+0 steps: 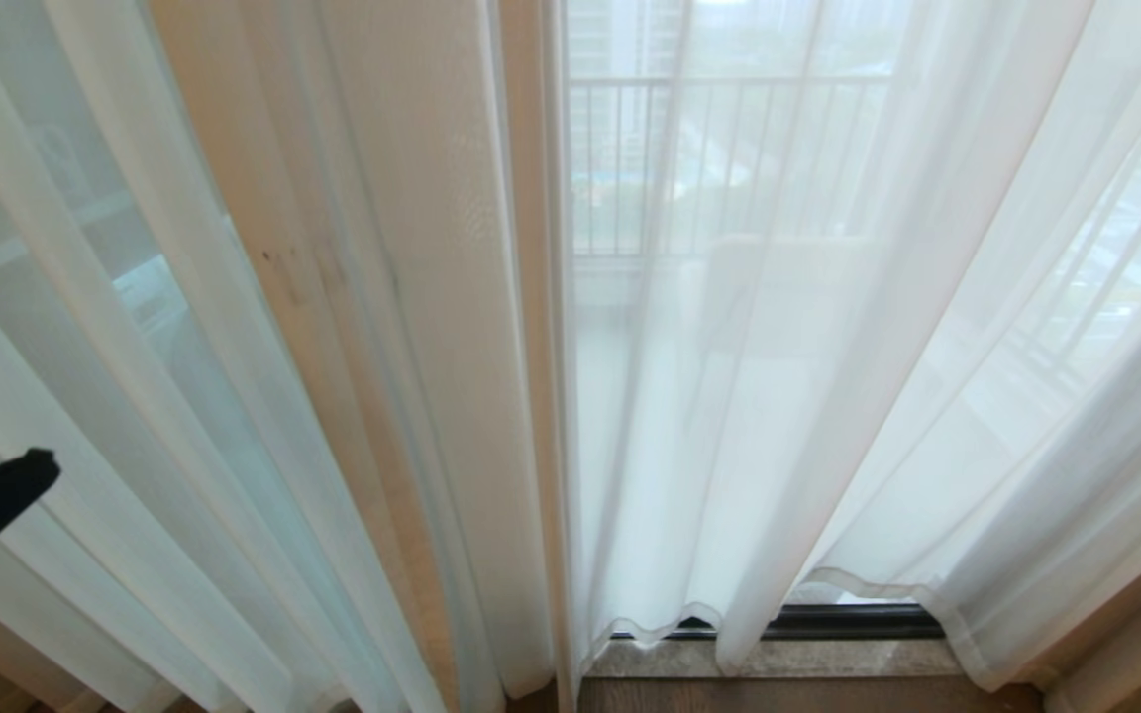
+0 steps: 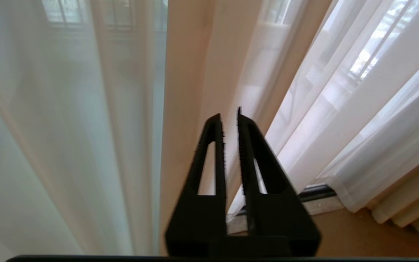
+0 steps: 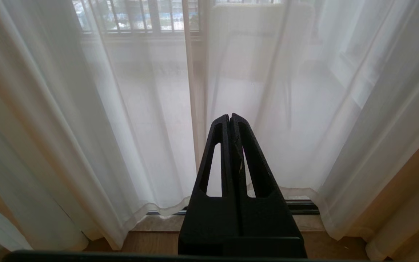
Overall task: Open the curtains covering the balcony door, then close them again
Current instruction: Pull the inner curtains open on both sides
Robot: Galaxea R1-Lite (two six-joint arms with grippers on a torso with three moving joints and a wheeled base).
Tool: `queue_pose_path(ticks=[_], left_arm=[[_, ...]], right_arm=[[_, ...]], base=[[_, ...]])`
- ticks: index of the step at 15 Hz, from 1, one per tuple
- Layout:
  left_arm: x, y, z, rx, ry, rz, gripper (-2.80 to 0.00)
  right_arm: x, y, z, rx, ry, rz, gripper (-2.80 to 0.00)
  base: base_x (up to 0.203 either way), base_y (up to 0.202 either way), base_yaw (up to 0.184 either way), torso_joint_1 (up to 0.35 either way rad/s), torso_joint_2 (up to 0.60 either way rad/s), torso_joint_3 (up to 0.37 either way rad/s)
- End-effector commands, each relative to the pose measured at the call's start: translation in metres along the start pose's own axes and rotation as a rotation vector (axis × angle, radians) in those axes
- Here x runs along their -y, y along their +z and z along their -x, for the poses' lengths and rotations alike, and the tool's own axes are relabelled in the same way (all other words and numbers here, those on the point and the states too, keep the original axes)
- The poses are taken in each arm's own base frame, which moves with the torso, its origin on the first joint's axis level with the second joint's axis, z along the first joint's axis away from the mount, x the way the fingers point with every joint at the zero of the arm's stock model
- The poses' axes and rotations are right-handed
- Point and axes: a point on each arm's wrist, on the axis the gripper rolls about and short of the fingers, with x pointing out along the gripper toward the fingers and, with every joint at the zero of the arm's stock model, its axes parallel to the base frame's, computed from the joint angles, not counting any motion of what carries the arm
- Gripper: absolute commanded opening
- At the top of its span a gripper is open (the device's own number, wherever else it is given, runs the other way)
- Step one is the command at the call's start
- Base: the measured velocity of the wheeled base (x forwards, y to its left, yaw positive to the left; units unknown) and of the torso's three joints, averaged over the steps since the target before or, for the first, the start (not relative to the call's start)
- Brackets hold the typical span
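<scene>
2 sheer curtains (image 1: 778, 396) drawn shut, left gripper (image 2: 230, 112) just short of them, narrowly parted, empty

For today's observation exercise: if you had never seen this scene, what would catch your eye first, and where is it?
The sheer white curtains fill nearly the whole head view, hanging drawn to the floor with a balcony railing showing faintly through them near the top. Low at the left edge, the dark tip of the left gripper pokes in before the folds; in its wrist view its fingers stand a slit apart, holding nothing. The right gripper points at the curtains, shut.
</scene>
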Motion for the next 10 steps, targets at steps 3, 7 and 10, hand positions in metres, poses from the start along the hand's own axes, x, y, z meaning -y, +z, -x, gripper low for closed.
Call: queue_pose_path(ticks=[3, 7, 10], left_arm=[[-0.009, 0.01, -0.052, 0.004, -0.044, -0.004, 0.0], [-0.005, 0.008, -0.056, -0.011, -0.087, -0.006, 0.0], [-0.005, 0.004, -0.057, -0.026, -0.093, -0.013, 0.0]], right_arm=[[0.0, 0.0, 0.0, 0.001, 0.0, 0.0, -2.8], [0.0, 0.0, 0.0, 0.001, 0.0, 0.0, -2.8], [0.0, 0.0, 0.0, 0.0, 0.0, 0.0, -2.8]], base=[[0.0, 0.0, 0.0, 0.0, 0.0, 0.0], [0.0, 0.0, 0.0, 0.0, 0.0, 0.0], [0.0, 0.0, 0.0, 0.0, 0.0, 0.0]])
